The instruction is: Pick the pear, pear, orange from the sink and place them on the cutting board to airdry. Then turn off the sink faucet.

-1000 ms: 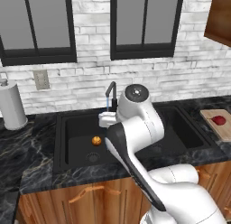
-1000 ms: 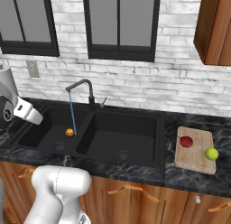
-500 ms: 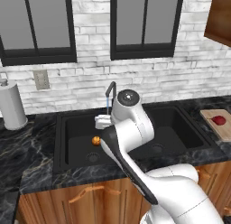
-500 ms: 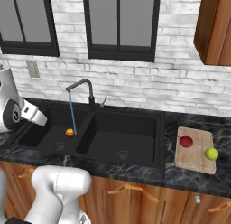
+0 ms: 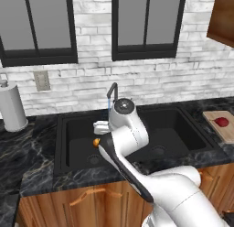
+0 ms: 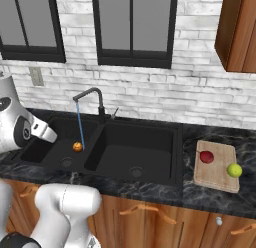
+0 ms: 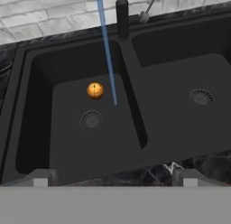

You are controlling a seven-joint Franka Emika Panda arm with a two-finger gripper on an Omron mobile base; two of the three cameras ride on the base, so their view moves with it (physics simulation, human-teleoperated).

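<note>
1. White brick backsplash (image 6: 150, 87) and two dark-framed windows (image 6: 132, 27) run behind a black marbled counter (image 6: 210, 197) with wooden cabinet fronts below.
2. Set into that counter is the sink (image 6: 150, 164), a matte black double basin with a round drain in each half.
3. At its back rim stands the sink faucet (image 6: 90, 99), and a thin blue stream of water (image 7: 106, 47) falls from it into the left basin.
4. The orange (image 7: 95, 90) lies on the floor of the left basin, just beside the stream's landing spot and near that basin's drain (image 7: 90, 119).
5. The gripper (image 7: 113, 175) hangs above the sink's front rim; in the hand view its two tips sit wide apart at the bottom edge, nothing between them.
6. The orange lies well apart from the gripper, ahead of it and lower down, toward the left tip's side.
7. In the right base view the hand sits at the left edge, over the left end of the sink.
8. Right of the sink lies the cutting board (image 6: 216, 178).
9. On the board rest the dark red pear (image 6: 206, 156) and the yellow-green pear (image 6: 234, 170), apart from each other.
10. A paper towel roll (image 5: 12, 107) stands on the counter left of the sink.
</note>
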